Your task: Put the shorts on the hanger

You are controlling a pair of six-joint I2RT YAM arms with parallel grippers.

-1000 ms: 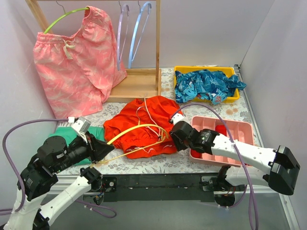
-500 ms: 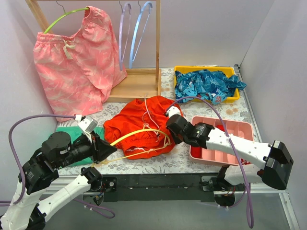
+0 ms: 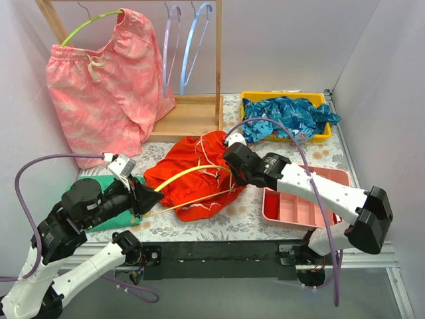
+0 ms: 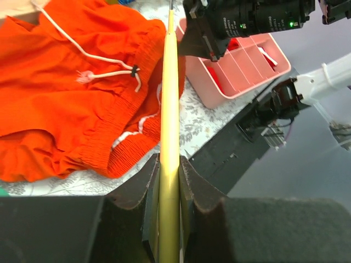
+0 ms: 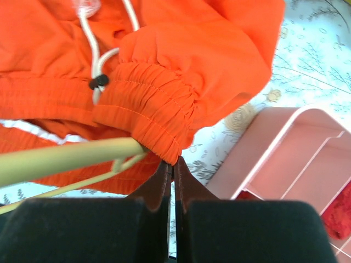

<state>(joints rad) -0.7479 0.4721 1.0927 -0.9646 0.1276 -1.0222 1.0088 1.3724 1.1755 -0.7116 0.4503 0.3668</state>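
Note:
The red-orange shorts [image 3: 192, 174] lie bunched on the table, white drawstring on top. They show in the left wrist view [image 4: 60, 104] and the right wrist view [image 5: 181, 60]. My left gripper [image 3: 147, 199] is shut on the yellow hanger [image 3: 189, 174], which reaches right over the shorts; the left wrist view shows it [image 4: 169, 98] between the fingers [image 4: 189, 186]. My right gripper [image 3: 232, 174] is shut on the shorts' elastic waistband [image 5: 156, 118], lifting it beside the hanger's end [image 5: 60, 159].
A wooden rack [image 3: 192, 109] at the back holds pink patterned shorts [image 3: 99, 93] on a green hanger and two pale hangers [image 3: 182, 40]. A yellow bin with blue cloth [image 3: 285, 116] is back right. A pink tray [image 3: 302, 199] is front right. Green cloth [image 3: 113, 212] lies under the left arm.
My right gripper has moved left and back, pulling the shorts' waistband with it. My left gripper has shifted slightly back with the hanger, still lying over the shorts.

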